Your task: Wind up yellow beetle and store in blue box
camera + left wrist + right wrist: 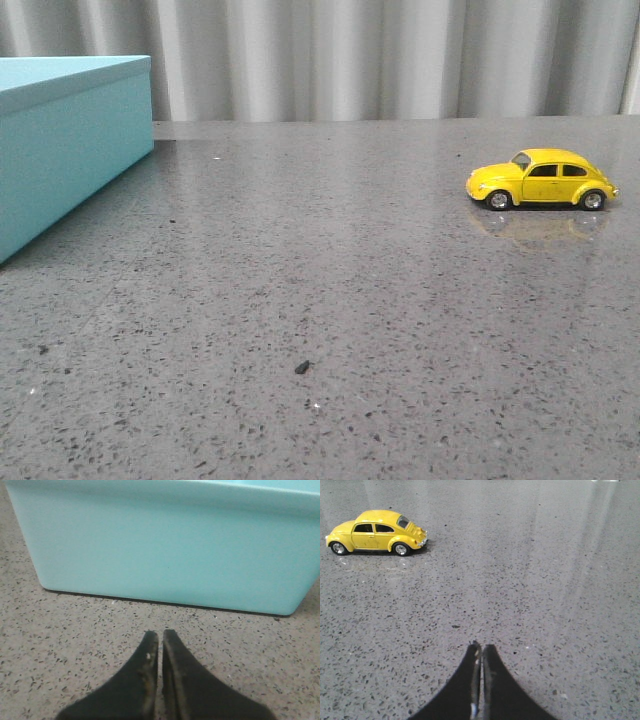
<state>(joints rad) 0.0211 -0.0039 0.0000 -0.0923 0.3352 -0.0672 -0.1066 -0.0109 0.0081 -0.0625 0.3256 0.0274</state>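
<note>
The left gripper (160, 636) has its two black, tapering fingers (142, 672) pressed together with only a hairline seam between them, gripping nothing; the inner edges look scuffed and pale. Their tips hang over the speckled grey stone-look tabletop (60, 645), pointed at the long flat side of the large light turquoise-blue rectangular box (165, 550), which stands near but apart from them on the table, a thin dark shadow line under its base.

The right gripper (481, 647) is likewise closed to a narrow slit, its black fingers (497, 685) empty above bare tabletop. Well off from them stands the small glossy yellow toy Beetle car (376, 532), upright on all four silver-hubbed black wheels, side-on to that camera, with a faint reflection on the polished surface below it.

In the front view the car (541, 179) sits toward the far right of the table, nose pointing left, while the box (70, 145) occupies the far left corner, open-topped with a slightly overhanging rim. The two are well apart. Neither gripper shows in that view. A small dark fleck (302, 367) lies on the table nearer the camera, and a pleated grey curtain (380, 55) hangs behind. No writing, brand or label can be read on the car or the box.
</note>
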